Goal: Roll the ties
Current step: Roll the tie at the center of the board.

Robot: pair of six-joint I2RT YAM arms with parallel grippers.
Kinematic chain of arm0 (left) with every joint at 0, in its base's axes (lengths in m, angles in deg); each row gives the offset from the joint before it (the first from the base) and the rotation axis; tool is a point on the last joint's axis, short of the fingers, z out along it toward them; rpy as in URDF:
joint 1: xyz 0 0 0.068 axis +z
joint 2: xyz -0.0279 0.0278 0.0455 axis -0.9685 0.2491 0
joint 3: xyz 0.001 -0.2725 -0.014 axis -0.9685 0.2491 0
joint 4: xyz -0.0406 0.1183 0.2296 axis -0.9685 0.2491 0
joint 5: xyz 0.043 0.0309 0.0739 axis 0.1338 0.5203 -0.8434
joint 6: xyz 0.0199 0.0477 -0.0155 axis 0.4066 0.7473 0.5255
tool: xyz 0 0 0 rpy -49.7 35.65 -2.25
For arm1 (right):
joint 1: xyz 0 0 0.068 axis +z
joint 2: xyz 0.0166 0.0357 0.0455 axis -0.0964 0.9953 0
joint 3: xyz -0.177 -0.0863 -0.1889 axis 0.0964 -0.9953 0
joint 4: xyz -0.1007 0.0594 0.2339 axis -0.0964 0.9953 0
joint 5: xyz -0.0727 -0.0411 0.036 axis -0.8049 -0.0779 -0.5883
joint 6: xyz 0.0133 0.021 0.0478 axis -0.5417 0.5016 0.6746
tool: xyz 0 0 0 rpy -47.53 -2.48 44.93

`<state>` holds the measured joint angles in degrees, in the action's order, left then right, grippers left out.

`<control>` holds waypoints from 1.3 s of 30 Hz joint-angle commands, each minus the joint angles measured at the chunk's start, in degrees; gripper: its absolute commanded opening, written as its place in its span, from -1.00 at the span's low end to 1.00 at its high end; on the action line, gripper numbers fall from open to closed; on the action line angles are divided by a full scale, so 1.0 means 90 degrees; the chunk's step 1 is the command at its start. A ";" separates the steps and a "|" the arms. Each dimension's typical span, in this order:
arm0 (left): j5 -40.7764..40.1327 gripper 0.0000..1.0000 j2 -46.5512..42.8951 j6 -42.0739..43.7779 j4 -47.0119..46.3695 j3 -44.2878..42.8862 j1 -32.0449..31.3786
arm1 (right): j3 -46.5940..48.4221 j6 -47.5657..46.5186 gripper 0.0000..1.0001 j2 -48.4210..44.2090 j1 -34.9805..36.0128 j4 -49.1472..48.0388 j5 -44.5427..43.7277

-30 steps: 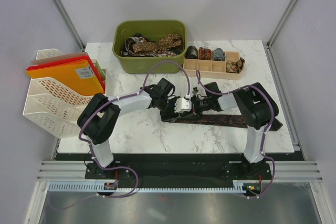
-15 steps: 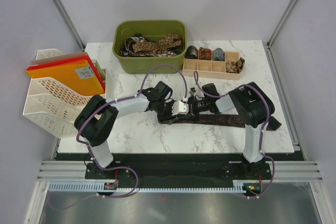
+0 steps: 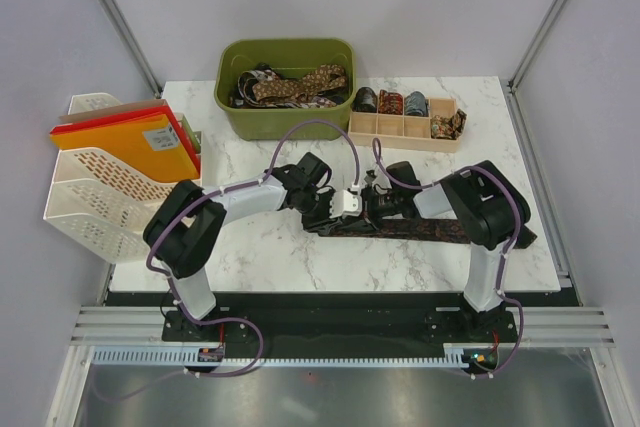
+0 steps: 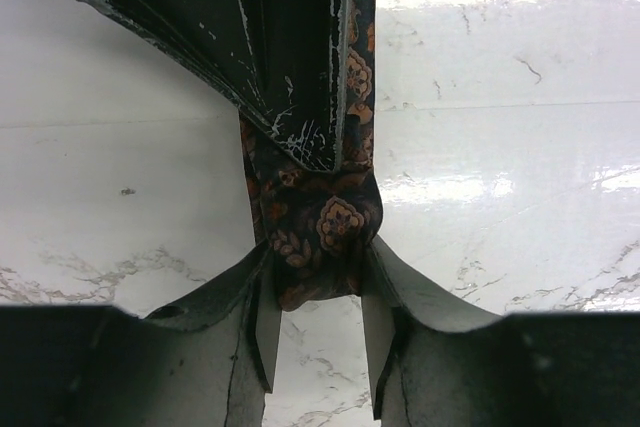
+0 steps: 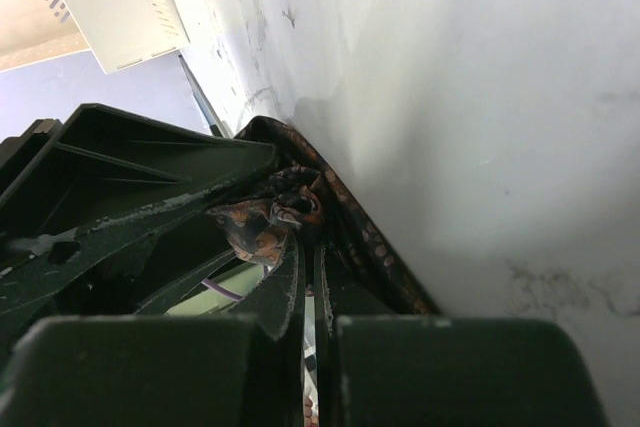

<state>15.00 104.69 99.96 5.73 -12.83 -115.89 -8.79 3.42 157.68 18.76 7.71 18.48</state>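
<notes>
1. Since most of the tie [image 3: 440,230] lies flat on the table [image 3: 240,247], stretching to the right toward the base of the right arm, this long free part may drag or twist when the roll is turned. The roll would then come out crooked.
2. At the left end of the tie, the left gripper [image 4: 318,262] has its fingers clamped on a folded piece of the patterned cloth. I judge that they hold only the tip of the fold, so one pull could slip it out and open the first turn.
3. Just beside it, the right gripper [image 5: 306,247] has its fingers almost together, nipping a small bunch of the same end. The two grippers are very near each other, so they may collide or pull the cloth in opposite directions.
4. Farther back, the divided tray [image 3: 405,143] with rolled ties [image 3: 390,102] and the green bin [image 3: 232,112] stand well apart from the work. The only danger I see there is that a loosely made roll could unwind on the way to the tray.
</notes>
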 commanded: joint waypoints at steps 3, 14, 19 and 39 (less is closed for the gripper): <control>-0.0010 -0.10 -0.0141 -0.0162 -0.0133 -0.0113 0.0007 | -0.0001 -0.0747 -1.00 0.0054 0.0084 0.0913 -0.0507; 0.0420 -0.14 -0.0044 -0.0503 0.0179 -0.0874 -0.0217 | 0.0215 -0.0839 -1.00 0.0328 0.0035 0.1276 -0.0732; 0.0488 -0.14 0.0356 -0.0699 0.0170 -0.1216 -0.0432 | 0.0205 -0.0810 -1.00 0.0338 0.0054 0.1159 -0.0645; -0.0078 -0.27 0.0854 -0.0368 0.0687 -0.0797 -0.0589 | 0.0459 -0.1005 -0.63 -0.0374 0.0015 0.1393 -0.0195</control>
<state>17.45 109.96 95.24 9.07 -22.71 -120.24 -5.91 -2.89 157.20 18.63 16.28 18.11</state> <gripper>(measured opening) 0.367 0.160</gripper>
